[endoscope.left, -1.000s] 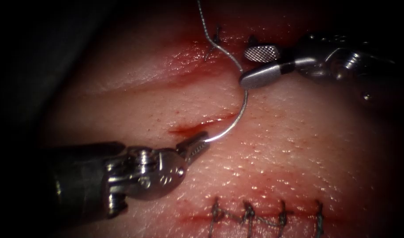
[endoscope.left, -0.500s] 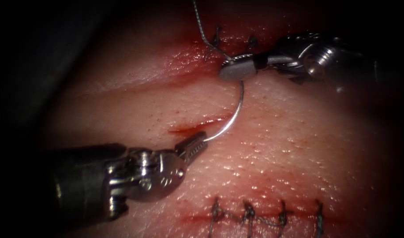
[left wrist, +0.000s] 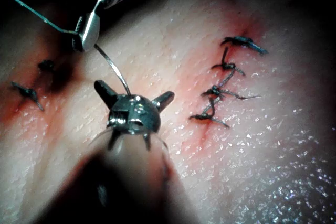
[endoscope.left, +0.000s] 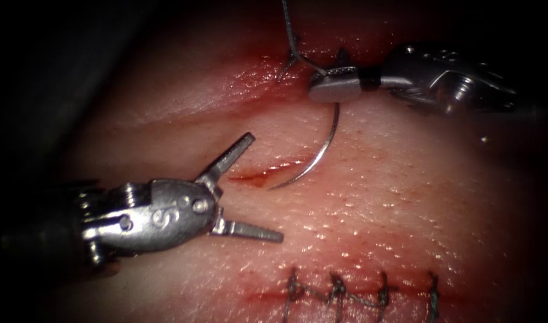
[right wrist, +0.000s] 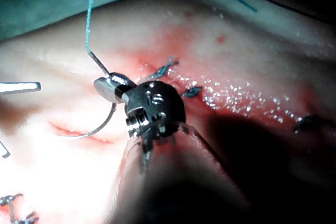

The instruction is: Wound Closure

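The curved needle (endoscope.left: 325,146) hangs free above the tissue (endoscope.left: 405,197), its tip over a short red cut (endoscope.left: 259,174). My right tool (endoscope.left: 314,88) is shut on the needle at its thread end, up and to the right of the cut. Thread (endoscope.left: 288,30) runs from there up out of the picture. My left tool (endoscope.left: 265,188) stands open at the cut's left with nothing in its jaws, the needle tip between them. The left wrist view shows the open left tool (left wrist: 135,88), the needle (left wrist: 113,66) and the right tool (left wrist: 86,32). The right wrist view shows the right tool (right wrist: 105,87) on the needle (right wrist: 102,124).
A stitched line (endoscope.left: 358,293) with dark thread runs along the near edge of the tissue. Two dark stitch ends (endoscope.left: 292,54) sit by the right tool's jaws, amid red fluid (endoscope.left: 256,75). The stitched line (left wrist: 226,87) lies beside the left tool.
The right tool moved onto the needle's thread end and shut on it. The left tool then let go of the needle tip, opened wide and drew back to the left.
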You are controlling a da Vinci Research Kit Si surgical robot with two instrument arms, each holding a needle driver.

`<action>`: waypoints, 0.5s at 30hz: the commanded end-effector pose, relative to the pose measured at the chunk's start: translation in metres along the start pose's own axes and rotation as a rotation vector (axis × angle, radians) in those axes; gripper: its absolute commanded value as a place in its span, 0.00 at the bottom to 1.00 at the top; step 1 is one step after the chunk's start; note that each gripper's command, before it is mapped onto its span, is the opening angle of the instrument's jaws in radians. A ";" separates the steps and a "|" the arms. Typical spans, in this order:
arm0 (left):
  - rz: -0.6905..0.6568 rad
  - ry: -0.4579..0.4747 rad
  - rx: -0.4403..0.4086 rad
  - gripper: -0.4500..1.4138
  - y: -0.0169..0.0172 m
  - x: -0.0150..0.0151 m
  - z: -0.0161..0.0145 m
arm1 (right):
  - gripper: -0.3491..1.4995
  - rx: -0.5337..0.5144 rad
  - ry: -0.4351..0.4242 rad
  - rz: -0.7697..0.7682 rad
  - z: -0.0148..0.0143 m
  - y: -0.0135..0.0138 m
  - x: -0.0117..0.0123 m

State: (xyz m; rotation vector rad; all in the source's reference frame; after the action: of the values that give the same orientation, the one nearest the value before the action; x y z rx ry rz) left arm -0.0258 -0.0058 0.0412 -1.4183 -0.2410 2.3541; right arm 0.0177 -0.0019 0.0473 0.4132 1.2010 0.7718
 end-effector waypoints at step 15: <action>-0.408 -0.004 -0.367 0.77 -0.0070 -0.0021 0.0070 | 0.00 0.214 0.140 -0.412 0.0009 -0.0016 -0.0002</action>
State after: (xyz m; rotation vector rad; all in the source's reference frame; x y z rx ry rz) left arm -0.0288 0.0000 0.0482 -1.3635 -0.9373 2.0287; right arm 0.0183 -0.0029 0.0460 0.2695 1.4527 0.3176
